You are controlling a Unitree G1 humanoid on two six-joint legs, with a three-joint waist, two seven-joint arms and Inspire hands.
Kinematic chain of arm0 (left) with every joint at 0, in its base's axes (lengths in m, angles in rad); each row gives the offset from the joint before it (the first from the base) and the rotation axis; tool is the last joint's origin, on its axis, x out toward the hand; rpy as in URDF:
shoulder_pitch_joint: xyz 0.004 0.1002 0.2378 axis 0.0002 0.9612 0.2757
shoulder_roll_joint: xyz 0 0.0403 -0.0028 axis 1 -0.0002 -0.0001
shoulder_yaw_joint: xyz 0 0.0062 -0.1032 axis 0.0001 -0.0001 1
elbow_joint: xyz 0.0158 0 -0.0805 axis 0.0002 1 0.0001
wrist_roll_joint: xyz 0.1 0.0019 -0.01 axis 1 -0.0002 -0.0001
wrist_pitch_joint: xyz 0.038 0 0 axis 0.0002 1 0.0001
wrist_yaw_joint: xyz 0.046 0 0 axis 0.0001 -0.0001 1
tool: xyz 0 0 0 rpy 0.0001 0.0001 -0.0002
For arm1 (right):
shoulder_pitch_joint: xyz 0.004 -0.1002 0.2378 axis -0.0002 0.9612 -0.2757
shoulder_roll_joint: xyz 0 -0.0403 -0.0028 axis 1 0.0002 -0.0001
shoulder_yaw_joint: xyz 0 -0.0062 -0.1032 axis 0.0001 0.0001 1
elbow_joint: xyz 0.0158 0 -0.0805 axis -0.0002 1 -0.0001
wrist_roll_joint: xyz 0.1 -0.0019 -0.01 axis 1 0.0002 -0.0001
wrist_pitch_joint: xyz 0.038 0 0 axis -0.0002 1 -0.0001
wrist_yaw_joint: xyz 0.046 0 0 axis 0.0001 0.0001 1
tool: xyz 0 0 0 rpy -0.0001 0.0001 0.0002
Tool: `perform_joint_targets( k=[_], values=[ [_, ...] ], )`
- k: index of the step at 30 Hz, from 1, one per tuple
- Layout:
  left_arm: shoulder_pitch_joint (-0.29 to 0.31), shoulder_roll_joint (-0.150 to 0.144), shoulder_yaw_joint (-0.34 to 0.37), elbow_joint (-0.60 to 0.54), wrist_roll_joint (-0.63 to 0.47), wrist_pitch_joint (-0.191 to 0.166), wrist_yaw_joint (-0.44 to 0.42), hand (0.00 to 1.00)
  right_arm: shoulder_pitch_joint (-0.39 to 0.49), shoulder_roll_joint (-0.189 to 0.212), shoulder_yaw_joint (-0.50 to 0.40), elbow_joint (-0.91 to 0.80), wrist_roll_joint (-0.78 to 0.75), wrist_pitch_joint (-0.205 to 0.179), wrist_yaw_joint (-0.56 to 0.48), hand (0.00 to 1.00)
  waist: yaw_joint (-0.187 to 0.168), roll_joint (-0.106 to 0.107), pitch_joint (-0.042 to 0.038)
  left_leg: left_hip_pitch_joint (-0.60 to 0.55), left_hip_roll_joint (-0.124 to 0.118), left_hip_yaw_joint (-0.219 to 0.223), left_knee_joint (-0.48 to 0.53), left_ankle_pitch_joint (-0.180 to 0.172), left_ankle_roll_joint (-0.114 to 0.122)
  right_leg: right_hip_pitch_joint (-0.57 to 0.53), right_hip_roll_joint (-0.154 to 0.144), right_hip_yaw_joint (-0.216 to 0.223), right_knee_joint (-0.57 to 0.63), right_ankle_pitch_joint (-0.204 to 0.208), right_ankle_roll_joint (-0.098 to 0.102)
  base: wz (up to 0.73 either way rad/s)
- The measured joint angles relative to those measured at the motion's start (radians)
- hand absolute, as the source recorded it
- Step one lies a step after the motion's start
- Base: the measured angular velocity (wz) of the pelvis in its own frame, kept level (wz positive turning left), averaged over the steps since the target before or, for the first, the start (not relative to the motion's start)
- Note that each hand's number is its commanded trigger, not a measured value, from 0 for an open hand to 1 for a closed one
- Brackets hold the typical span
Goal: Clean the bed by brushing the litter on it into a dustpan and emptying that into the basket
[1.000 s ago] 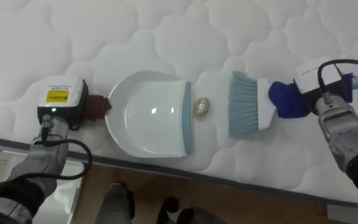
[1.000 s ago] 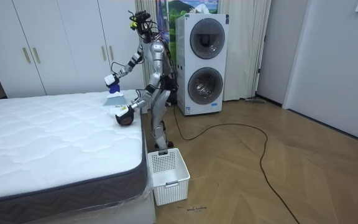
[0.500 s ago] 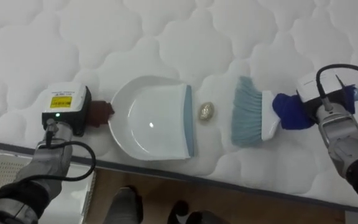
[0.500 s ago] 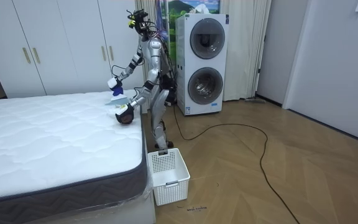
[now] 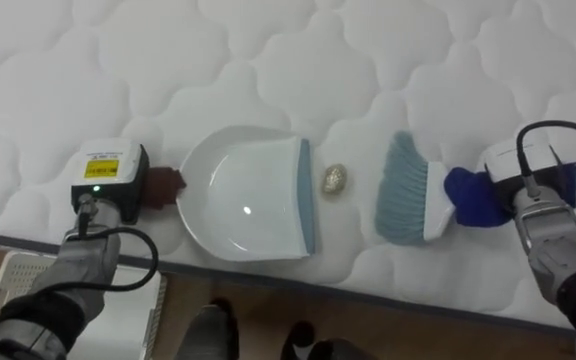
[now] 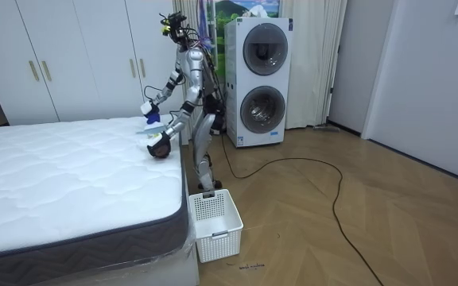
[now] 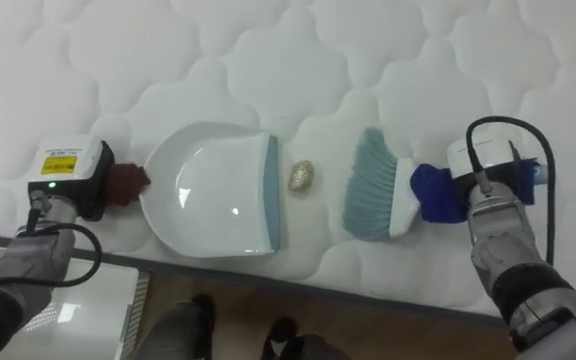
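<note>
One small golden scrap [image 5: 334, 179], crumpled like foil, is seen lying on the quilted white mattress [image 5: 268, 60] of the bed; it is flanked by the blue lip of a white dustpan [image 5: 243, 205] on its left and the pale blue bristles of a brush [image 5: 403, 200] on its right. It is touched by neither, though it is set just beside the lip. The scrap is judged light and loose, likely to roll or skip on the soft, dimpled quilting, so it is better swept than pinched; the bristles are judged soft, the pan stiff and smooth. The pan is best taken by its dark brown handle [image 5: 163, 185], which is tucked under the left hand [image 5: 108, 190]; the brush by its dark blue handle [image 5: 471, 197], tucked under the right hand [image 5: 530, 178]. Each hand is seen back uppermost; the right is closed on its handle, but whether the left is closed on its own cannot be told. A yellow label [image 5: 101, 167] is borne on the back of the left hand; its print is too small to be read. In the room view a white basket [image 6: 215, 225] is seen on the floor beside the bed.
</note>
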Motion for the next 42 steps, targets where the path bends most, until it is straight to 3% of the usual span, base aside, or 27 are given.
perform_joint_targets(
  k=[6, 9, 17, 26, 35, 42],
  values=[
    [0.0, -0.005, -0.001, 0.01, 0.028, 0.013, -0.003, 1.0, 0.009, 0.012, 0.001, 0.0, -0.008, 0.003, -0.033, 1.0, -0.008, 0.0, 0.0001, 0.02, -0.007, 0.006, -0.019, 0.01, -0.001, 0.011, -0.006, 0.005, -0.003, 0.0, 0.0, 0.01],
    [-0.001, -0.009, -0.002, 0.024, 0.031, 0.02, -0.004, 1.0, 0.012, 0.038, 0.002, 0.0, -0.014, 0.014, -0.035, 1.0, -0.026, 0.0, 0.0002, 0.028, -0.014, -0.001, -0.028, 0.018, -0.001, 0.023, -0.008, 0.001, -0.016, 0.0, 0.0, 0.08],
    [-0.003, -0.009, -0.03, 0.025, 0.029, 0.062, -0.009, 1.0, 0.041, 0.089, 0.009, -0.04, -0.023, 0.076, -0.041, 1.0, -0.038, 0.003, 0.002, 0.017, -0.014, -0.002, -0.031, 0.018, -0.002, 0.012, -0.001, 0.003, -0.015, 0.0, -0.001, 0.0],
    [0.001, -0.009, -0.042, 0.013, 0.032, 0.096, -0.019, 1.0, 0.045, 0.097, 0.047, -0.119, -0.057, 0.112, -0.024, 1.0, -0.038, 0.003, 0.0001, 0.025, -0.013, -0.001, -0.054, 0.027, -0.009, 0.018, 0.003, 0.002, -0.033, 0.005, -0.008, 0.0],
    [0.0, -0.008, -0.04, 0.015, 0.041, 0.111, -0.017, 1.0, 0.086, 0.129, 0.078, -0.247, -0.055, 0.111, -0.005, 1.0, -0.046, 0.003, -0.0003, 0.029, -0.013, 0.0, -0.064, 0.043, -0.015, 0.017, 0.002, 0.004, -0.033, 0.007, -0.013, 0.0],
    [-0.001, -0.007, -0.041, 0.024, 0.041, 0.111, -0.029, 1.0, 0.108, 0.249, 0.089, -0.358, -0.053, 0.064, 0.051, 1.0, -0.06, 0.004, -0.0006, 0.029, -0.015, -0.004, -0.064, 0.044, -0.013, 0.017, -0.001, -0.001, -0.032, 0.008, -0.015, 0.03]
  ],
)
